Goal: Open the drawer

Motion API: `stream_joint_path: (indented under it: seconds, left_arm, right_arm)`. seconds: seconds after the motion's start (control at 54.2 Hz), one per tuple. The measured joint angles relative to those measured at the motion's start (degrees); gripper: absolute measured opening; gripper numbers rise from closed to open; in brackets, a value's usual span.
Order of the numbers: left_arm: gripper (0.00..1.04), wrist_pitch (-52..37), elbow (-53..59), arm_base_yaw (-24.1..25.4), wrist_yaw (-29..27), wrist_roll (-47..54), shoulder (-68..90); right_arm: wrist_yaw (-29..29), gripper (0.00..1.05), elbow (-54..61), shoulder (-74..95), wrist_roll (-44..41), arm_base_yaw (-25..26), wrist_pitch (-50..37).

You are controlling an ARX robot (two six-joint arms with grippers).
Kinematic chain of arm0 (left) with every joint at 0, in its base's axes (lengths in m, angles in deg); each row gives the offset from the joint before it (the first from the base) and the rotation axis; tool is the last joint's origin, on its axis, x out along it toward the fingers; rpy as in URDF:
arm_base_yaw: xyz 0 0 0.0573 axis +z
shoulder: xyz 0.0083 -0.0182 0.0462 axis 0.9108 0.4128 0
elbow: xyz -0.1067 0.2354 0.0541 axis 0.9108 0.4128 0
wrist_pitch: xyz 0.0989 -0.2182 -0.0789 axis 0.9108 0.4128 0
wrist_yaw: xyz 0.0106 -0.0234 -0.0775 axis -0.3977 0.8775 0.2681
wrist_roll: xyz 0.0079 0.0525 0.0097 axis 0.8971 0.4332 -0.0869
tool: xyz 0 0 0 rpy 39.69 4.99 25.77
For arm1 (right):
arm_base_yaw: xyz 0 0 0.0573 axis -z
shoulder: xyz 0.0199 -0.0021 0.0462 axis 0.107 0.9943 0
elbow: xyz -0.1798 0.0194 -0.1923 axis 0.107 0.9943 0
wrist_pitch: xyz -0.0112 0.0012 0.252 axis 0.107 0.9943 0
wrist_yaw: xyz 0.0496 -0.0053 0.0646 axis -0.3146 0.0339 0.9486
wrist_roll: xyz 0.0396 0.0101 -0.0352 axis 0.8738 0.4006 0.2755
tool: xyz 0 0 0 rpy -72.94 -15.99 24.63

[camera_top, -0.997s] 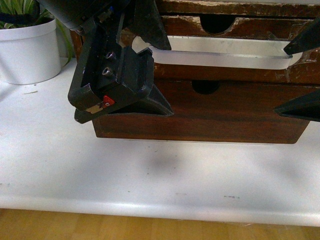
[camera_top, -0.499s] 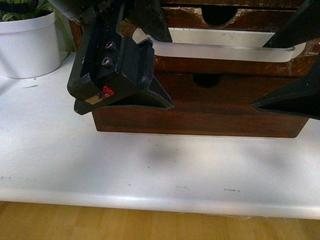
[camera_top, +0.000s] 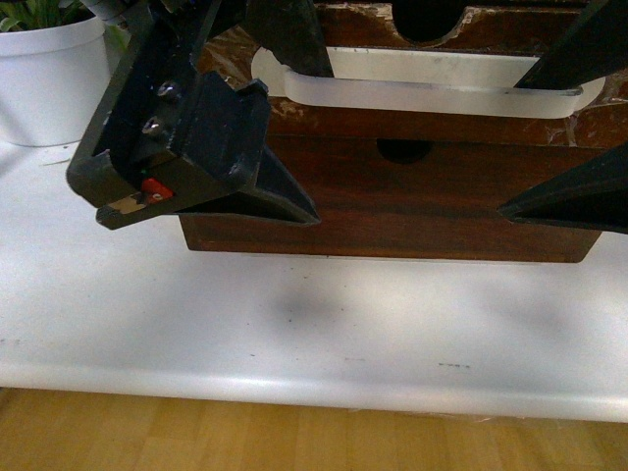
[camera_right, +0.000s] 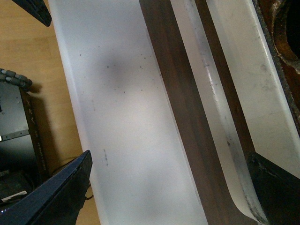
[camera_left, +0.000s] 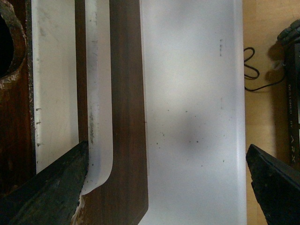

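Note:
The drawer (camera_top: pixel 412 125) is a dark brown scratched front with a long white handle (camera_top: pixel 432 96) and a half-round notch above it. My left gripper (camera_top: pixel 316 145) is open at the handle's left end, one finger above the handle and one below. My right gripper (camera_top: pixel 510 147) is open at the handle's right end, spanning it the same way. In the left wrist view the handle (camera_left: pixel 101 93) ends beside one finger (camera_left: pixel 47 192) of the left gripper (camera_left: pixel 167 154). In the right wrist view the handle (camera_right: pixel 220 117) runs to one finger (camera_right: pixel 276 187) of the right gripper (camera_right: pixel 169 159).
A plain dark wood drawer (camera_top: pixel 392 211) juts out below the handled one. A white plant pot (camera_top: pixel 49 78) stands far left on the white table (camera_top: pixel 314 324). The table's front edge (camera_top: pixel 314 392) meets wooden floor. Cables (camera_left: pixel 253 70) and the robot's black base (camera_left: pixel 293 93) lie beyond it.
The left gripper's body has shifted left in the picture. The right gripper's fingers have come further in round the handle's right end. The drawer front sits higher in the picture.

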Motion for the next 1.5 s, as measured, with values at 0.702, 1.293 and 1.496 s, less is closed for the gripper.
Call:
stream_joint_path:
  seconds: [0.702, 1.293, 1.496]
  left_arm:
    - [0.99, 6.2, 5.5, -0.8, 1.2, 4.9, -6.4]
    - [0.98, -4.1, 9.6, 0.0, 3.5, -2.0, -10.4]
    - [0.98, -10.0, 10.4, 1.5, 6.1, -8.2, -14.8]
  right_arm:
    - [-1.8, 0.96, 4.9, -6.4, -0.6, -4.7, 2.5]
    - [-1.0, 0.96, 6.7, -11.1, 2.0, -4.9, 0.0]
    - [-0.9, 0.96, 6.7, -14.8, 2.6, -3.7, -1.2]
